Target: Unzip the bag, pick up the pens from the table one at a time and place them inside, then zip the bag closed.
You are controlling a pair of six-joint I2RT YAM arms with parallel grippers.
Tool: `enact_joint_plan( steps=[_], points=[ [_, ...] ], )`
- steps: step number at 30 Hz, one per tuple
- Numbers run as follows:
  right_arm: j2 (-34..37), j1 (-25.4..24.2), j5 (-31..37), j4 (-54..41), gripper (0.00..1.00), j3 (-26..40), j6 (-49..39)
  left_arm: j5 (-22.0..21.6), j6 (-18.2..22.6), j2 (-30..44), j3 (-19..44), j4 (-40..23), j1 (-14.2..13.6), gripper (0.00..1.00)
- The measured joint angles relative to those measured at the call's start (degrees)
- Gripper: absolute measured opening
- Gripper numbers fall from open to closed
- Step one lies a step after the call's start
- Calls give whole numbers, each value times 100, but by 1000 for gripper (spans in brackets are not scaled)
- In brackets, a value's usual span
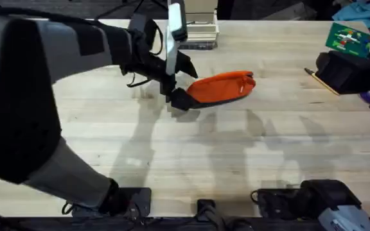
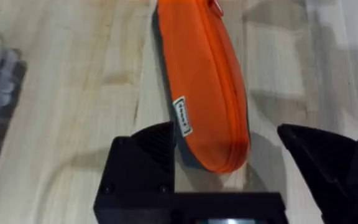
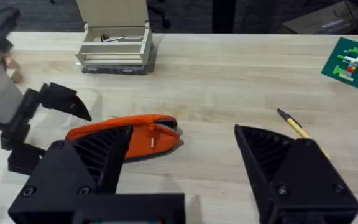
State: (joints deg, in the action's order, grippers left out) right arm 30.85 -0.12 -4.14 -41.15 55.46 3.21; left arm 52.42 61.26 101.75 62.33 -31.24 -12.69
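The left gripper (image 1: 177, 86) stands open at the left end of the bag (image 1: 222, 86), one black finger on each side of that end, and in the left wrist view its fingers (image 2: 148, 158) straddle the pouch's rounded tip without clamping it; whether the nearer finger touches the fabric cannot be told. The bag lies flat on the table (image 1: 236, 147), toward the far edge and a little right of the middle, its long axis running across the table, its zipper closed along the top, with a small white label (image 2: 182, 116) on its side. The right gripper (image 3: 185, 168) is also open, holding nothing, out by the table's right edge. Just beside it a yellow pen (image 1: 322, 83) with a dark end lies on the wood, well apart from the bag. A pale box (image 3: 114, 37) sits at the far edge, and a green card (image 1: 348, 37) lies near the far right corner.
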Motion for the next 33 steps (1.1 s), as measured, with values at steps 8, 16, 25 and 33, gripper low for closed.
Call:
enact_joint_plan(
  steps=[8,16,25,33],
  points=[
    [0,0,0,0,997,0,1,-21,6,73,0,0,-61,993],
    [0,0,0,-15,998,0,1,-21,6,73,0,0,-61,993],
    [0,0,-2,-133,998,0,1,-23,2,73,0,42,-61,780],
    [2,0,-1,-142,998,0,1,-105,37,73,11,103,-68,52]
  ],
)
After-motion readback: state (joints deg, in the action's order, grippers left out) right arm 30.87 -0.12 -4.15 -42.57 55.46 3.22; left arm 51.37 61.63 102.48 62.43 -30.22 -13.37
